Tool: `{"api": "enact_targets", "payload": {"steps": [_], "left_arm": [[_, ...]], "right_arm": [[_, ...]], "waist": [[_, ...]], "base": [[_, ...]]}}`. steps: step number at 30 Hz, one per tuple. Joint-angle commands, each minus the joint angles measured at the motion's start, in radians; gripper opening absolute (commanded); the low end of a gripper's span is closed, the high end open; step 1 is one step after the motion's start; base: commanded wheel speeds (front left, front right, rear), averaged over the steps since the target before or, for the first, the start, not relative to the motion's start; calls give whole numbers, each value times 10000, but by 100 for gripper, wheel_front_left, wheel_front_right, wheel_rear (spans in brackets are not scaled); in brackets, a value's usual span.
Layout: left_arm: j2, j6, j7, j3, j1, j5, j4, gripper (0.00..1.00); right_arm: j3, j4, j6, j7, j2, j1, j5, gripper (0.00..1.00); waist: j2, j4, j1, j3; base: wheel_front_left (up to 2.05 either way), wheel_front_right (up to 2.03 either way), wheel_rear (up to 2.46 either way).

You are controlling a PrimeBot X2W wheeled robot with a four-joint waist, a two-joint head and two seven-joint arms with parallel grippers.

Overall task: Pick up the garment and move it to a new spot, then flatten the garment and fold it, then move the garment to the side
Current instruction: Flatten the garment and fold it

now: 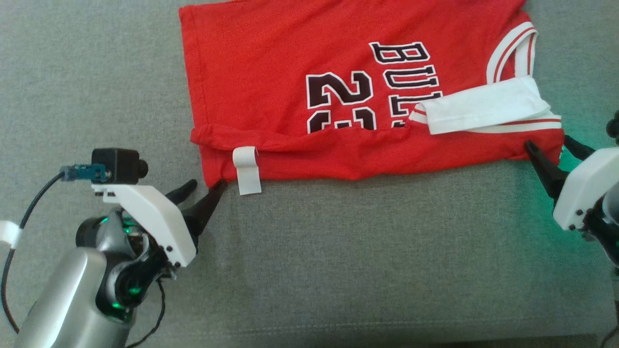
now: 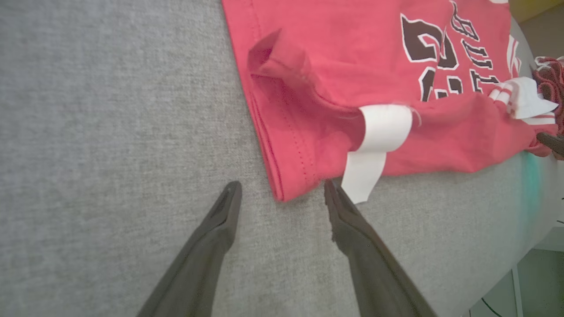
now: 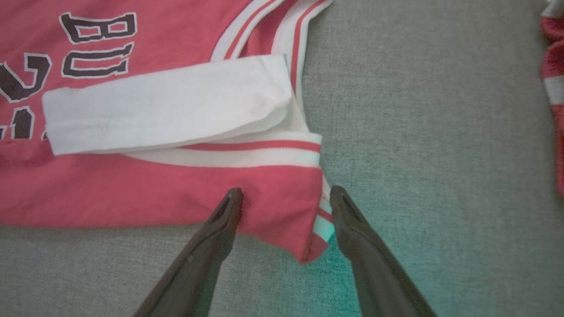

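- Broadly, the desk (image 1: 338,251), covered in grey cloth, carries the garment (image 1: 271,72) on its far half; the near half lies bare, so there is room on the garment's near side to work.
- Red and printed with dark lettering, the garment lies spread out with its near long edge doubled over onto itself; I judge the folding to be under way, with one side turned in and more folds to come.
- Along that turned-in strip (image 1: 338,154) a rumpled ridge runs most of the garment's length; it would be wise to smooth this flat before the next fold, or the crease will set crooked.
- Over the garment's right end lies a white sleeve (image 1: 483,108), folded inward across the lettering; keep it tucked where it is when the cloth is lifted.
- At the garment's near left corner the left claw (image 1: 208,183) stands spread, one tip touching the hem, pinching nothing; at the near right corner the right claw (image 1: 546,141) is likewise spread, straddling the striped corner without gripping.
- For a clean next fold, each claw should take every layer at its corner; both should rise and travel level, so the edge stays straight.
- Smallest, a white label (image 1: 247,169) hangs past the garment's near edge beside the left claw; avoid pinching it alone.
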Motion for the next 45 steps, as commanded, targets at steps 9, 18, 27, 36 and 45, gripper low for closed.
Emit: {"api": "enact_targets", "payload": {"steps": [9,18,27,36,45], "left_arm": [[269,-78,-253,397,-701,229,216,100],[391,-152,-146,40,-887,554,662,100],[745,-749,450,-609,-867,630,655,0],[1755,-1009,1309,-225,-620,82,-569,0],[2487,-838,1894,-133,1300,-577,-2118,0]], "right_arm": [[421,50,-7,210,-178,-495,-25,100],[630,170,-7,423,-258,-535,133,100],[1121,236,-7,683,-642,-566,846,0],[-9,-403,-7,1809,-1366,-226,1979,0],[-607,-1711,-7,3482,-1783,1839,2662,0]], "waist": [[0,13,0,225],[0,-71,0,402],[0,-78,0,88],[0,-61,0,-568],[0,-124,0,-733]], "base": [[0,0,0],[0,0,0],[0,0,0],[0,0,0],[0,0,0]]}}
